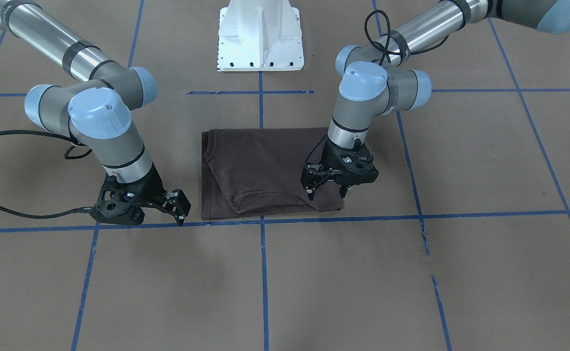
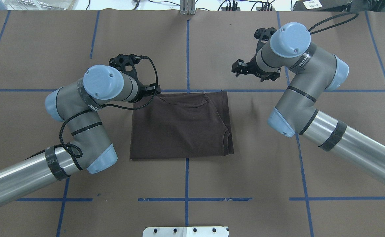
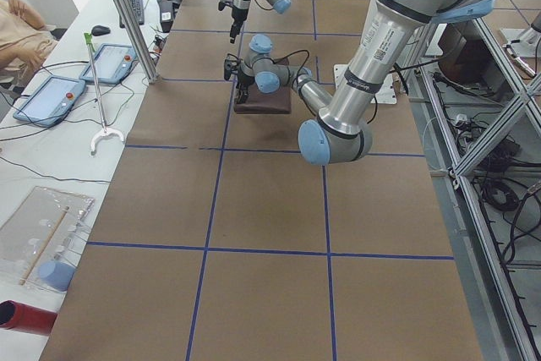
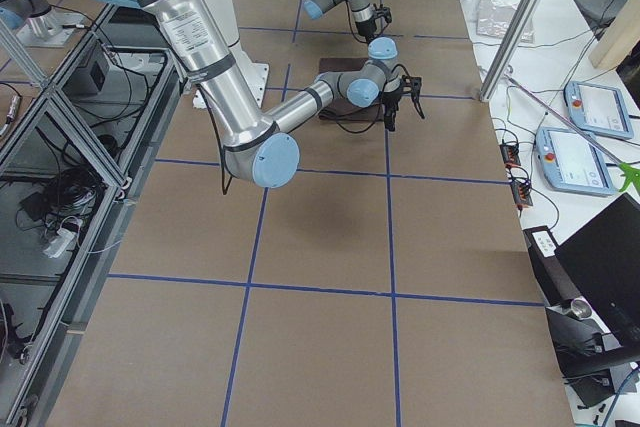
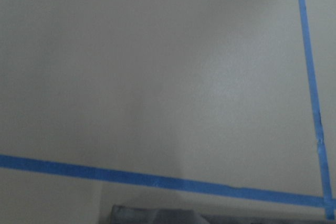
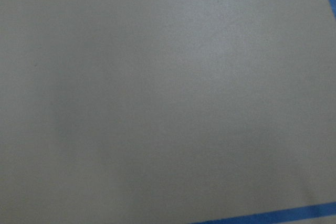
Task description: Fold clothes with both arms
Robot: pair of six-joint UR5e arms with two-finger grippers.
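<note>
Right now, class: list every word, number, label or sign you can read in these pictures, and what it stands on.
None can be read for certain.
Black wrist band on the silver-grey right arm: white print, blurred.
Black taped band on the silver-grey left arm: white print, blurred.
Silver tube of the left arm, left side view: dark print, too small.
Folded dark brown T-shirt: no lettering shows.

Dark brown folded fabric T-shirt point(image 1: 265, 170) — plain, even tone, slightly darker along seams. Flat paper-covered desk point(image 1: 460, 273): matt tan-brown, crossed by blue tape grid point(image 1: 460, 215). Left tubular metal arm point(image 1: 431, 27) and right tubular metal arm point(image 1: 36, 34): polished silver tubes, grey joints, light blue caps, black bands. Jaws black. White metal pedestal base point(image 1: 260, 39) — black bolt dots along edge.
</note>
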